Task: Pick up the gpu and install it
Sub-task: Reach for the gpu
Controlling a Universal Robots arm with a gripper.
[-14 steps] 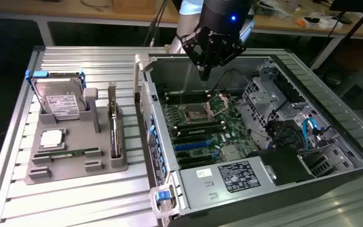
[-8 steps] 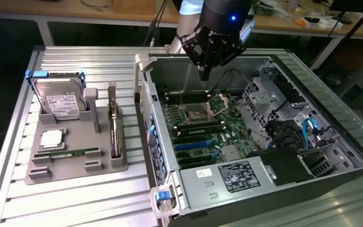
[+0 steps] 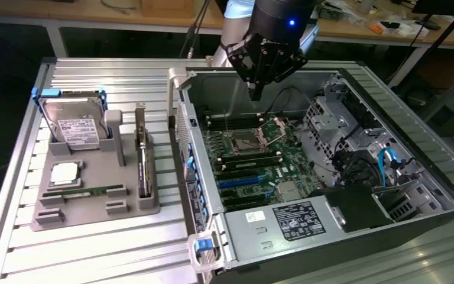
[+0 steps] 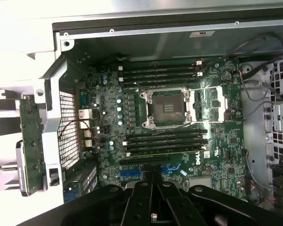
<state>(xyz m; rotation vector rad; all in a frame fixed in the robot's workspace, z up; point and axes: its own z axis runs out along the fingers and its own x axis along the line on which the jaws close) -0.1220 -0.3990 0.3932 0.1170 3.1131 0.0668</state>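
Pincer (image 3: 255, 93): clenched on nothing, its fingers drawn together to a point. It hangs over the far part of the open computer case (image 3: 219, 89), pointing straight down at the board and well apart from the card.
Gpu (image 3: 142, 157): stands on its long edge in a slot of the grey holder tray (image 3: 101, 174), on the exterior view's left, with its silver bracket at the far end. Standing upright leaves its top edge free for a grip from above, I judge.
Tray: rests on the slatted metal bench (image 3: 93, 254), just beside the case's left wall. It keeps each part apart from the others and in a fixed pose.
Other parts in the tray: the hard drive (image 3: 75, 127) leans at the far left, a processor chip (image 3: 65, 171) lies flat nearer, and a narrow RAM stick (image 3: 85, 192) lies flat nearest.
Case: lies on its side with the open face up, so the motherboard (image 3: 247, 163) is turned toward an arm coming from above.
Slots: in the wrist view the blue expansion slots (image 4: 132, 173) sit close by the pincer's tips with no card in them. The processor socket (image 4: 167, 106) also looks empty.
Progress: as I judge it, the card is untouched in its tray slot, so neither the pick nor the install is done.
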